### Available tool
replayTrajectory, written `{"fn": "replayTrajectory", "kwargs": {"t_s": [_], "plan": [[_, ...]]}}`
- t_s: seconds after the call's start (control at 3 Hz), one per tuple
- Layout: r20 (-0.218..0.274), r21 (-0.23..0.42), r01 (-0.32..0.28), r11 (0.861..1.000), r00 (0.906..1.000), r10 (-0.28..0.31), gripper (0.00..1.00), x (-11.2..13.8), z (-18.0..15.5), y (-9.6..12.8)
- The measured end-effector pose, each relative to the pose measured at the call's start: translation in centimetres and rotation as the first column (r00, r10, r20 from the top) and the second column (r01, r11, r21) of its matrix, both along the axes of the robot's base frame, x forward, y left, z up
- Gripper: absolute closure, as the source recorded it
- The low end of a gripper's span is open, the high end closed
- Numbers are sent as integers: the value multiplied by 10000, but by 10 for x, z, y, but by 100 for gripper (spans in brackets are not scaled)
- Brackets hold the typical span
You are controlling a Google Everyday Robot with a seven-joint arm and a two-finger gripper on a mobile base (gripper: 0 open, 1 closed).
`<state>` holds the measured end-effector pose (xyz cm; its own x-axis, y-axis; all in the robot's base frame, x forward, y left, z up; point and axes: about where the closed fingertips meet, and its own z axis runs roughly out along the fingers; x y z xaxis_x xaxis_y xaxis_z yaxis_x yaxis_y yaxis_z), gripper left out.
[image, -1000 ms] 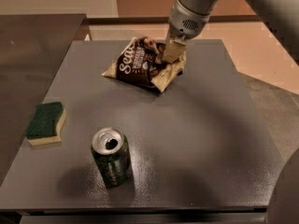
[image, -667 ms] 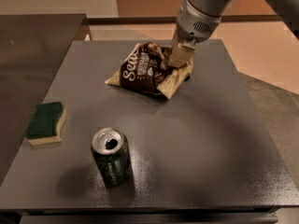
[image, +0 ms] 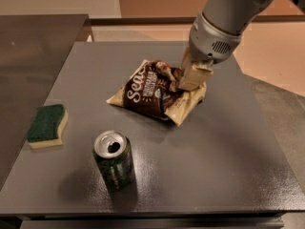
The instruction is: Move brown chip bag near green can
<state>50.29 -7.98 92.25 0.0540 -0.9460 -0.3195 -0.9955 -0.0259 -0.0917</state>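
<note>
Your gripper (image: 184,79) is over the middle of the counter (image: 224,156), jaws clamped on the brown chip bag (image: 150,95); the green can (image: 113,159) stands upright nearby, apart from it

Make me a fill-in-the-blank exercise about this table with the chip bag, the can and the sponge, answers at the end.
1. The two-finger gripper is shut on the crinkly dark brown chip bag, whose white lettering begins "____".
2. The small dark green metal can stands upright, its silver top already ____.
3. In the camera view, the green-and-yellow rectangular sponge lies near the ____ edge of the dark grey table.

Missing words: Sea; open; left.
</note>
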Motion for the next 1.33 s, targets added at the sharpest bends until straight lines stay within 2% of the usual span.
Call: {"fn": "replayTrajectory", "kwargs": {"t_s": [0.33,1.0,1.33], "plan": [[-174,-120,63,9999,9998,-65,100,-27,-2,-7],[-494,-251,386,9989,9980,-398,100,-60,-3,-24],[-643,-250,344,9991,9973,-360,100,-75,-5,-25]]}}
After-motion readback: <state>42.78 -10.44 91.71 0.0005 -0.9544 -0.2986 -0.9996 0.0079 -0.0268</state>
